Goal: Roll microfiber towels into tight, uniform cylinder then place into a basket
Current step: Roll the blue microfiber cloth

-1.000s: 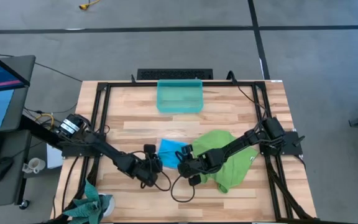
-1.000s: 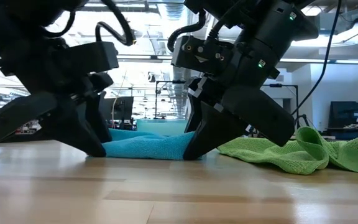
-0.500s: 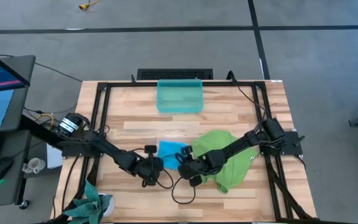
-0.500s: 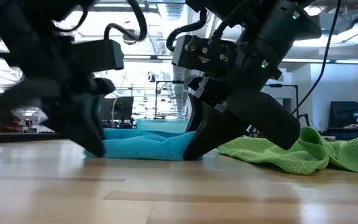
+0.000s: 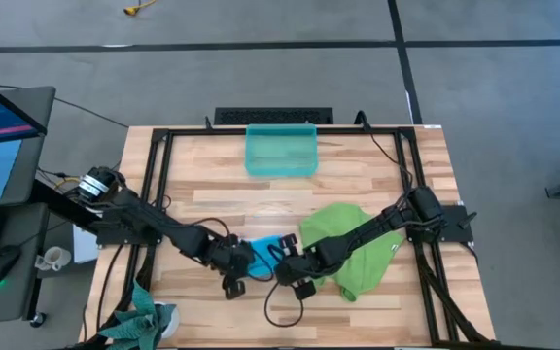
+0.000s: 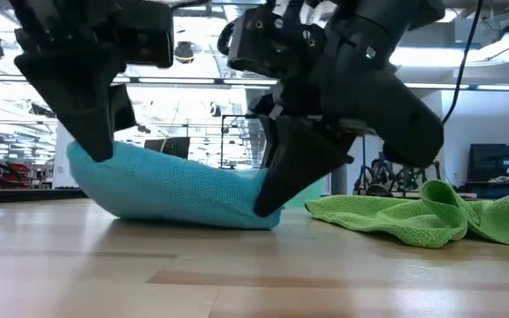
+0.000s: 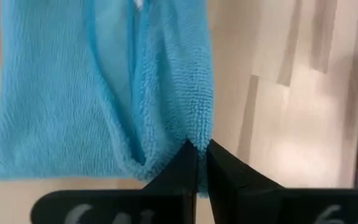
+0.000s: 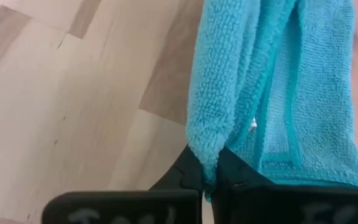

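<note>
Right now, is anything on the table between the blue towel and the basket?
Nothing visible. Both grippers, left and right, are shut on the blue towel; bare wood lies between it and the basket. The green towel lies off to the right, outside that path.

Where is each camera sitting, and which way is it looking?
High view: above the table, looking straight down; both arms, the blue towel, green towel and basket show.
Low view: at tabletop height, looking across into the room; both arms hold the blue towel.
Left wrist view: on the left arm; the left gripper pinches the towel's edge.
Right wrist view: on the right arm; the right gripper pinches the other edge.
All four share the blue towel.
</note>
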